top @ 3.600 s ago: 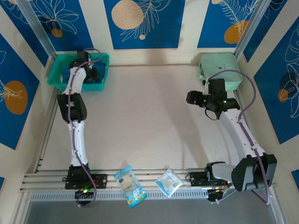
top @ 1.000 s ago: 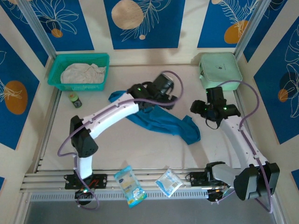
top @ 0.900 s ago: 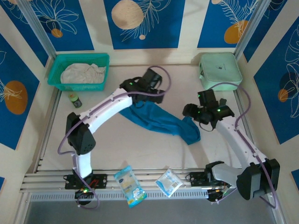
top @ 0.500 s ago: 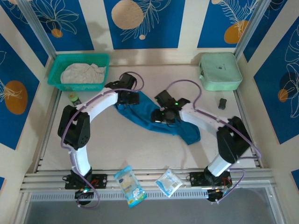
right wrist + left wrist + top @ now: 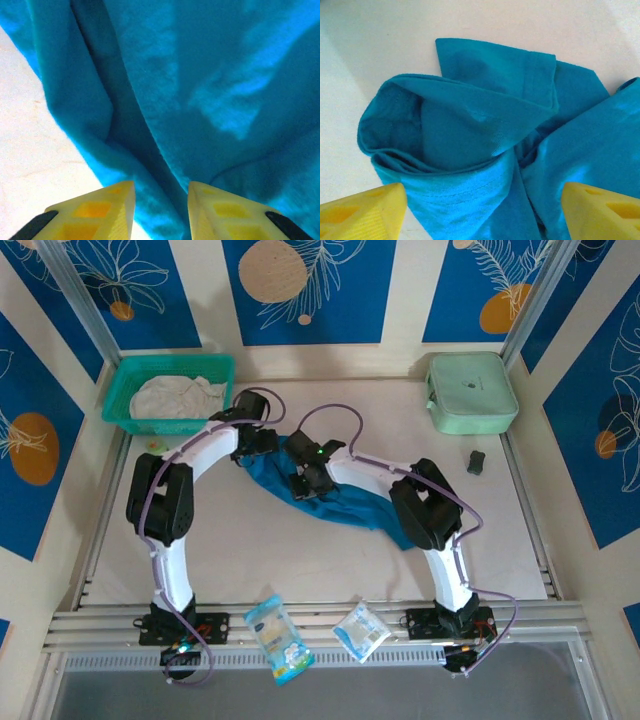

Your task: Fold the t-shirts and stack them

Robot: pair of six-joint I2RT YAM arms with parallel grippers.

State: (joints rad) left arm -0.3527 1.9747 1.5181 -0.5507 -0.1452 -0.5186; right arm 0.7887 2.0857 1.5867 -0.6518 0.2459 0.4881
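Observation:
The teal-blue t-shirt (image 5: pixel 352 506) lies crumpled in a long diagonal band across the middle of the table. My left gripper (image 5: pixel 257 443) is over its upper-left end. In the left wrist view that gripper (image 5: pixel 482 212) is open wide, with a hemmed sleeve opening of the teal-blue t-shirt (image 5: pixel 470 130) between its yellow fingers (image 5: pixel 365 212). My right gripper (image 5: pixel 304 483) is low over the shirt's middle. Seen from the right wrist, it (image 5: pixel 160 200) is open, its fingers (image 5: pixel 100 210) astride a raised fold of the shirt (image 5: pixel 200 75). The off-white t-shirt (image 5: pixel 172 396) lies bunched in the basket.
The teal mesh basket (image 5: pixel 222 368) stands at the back left, the mint-green zip case (image 5: pixel 470 390) at the back right. A small black object (image 5: pixel 477 461) lies right of the shirt. Two snack packets (image 5: pixel 278 638) (image 5: pixel 360 630) lie on the front rail.
The teal-blue shirt has come out of the basket onto the table. My left gripper has moved to its left end. My right arm has swung in from the right to the shirt's middle.

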